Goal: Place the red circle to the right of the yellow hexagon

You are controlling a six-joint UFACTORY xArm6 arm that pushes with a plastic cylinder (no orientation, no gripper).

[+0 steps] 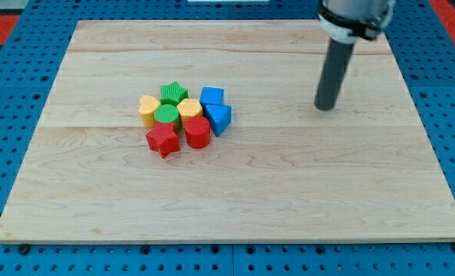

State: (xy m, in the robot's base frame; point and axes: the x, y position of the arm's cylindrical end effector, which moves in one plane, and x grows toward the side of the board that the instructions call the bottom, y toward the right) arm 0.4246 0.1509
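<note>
The red circle stands in a tight cluster left of the board's middle, just below the yellow hexagon and touching it. My tip rests on the board far to the view's right of the cluster, well apart from every block. The blue triangle-like block sits right of the red circle and the yellow hexagon.
The cluster also holds a red star, a green circle, a green star, a yellow heart-like block and a blue block. The wooden board lies on a blue pegboard surface.
</note>
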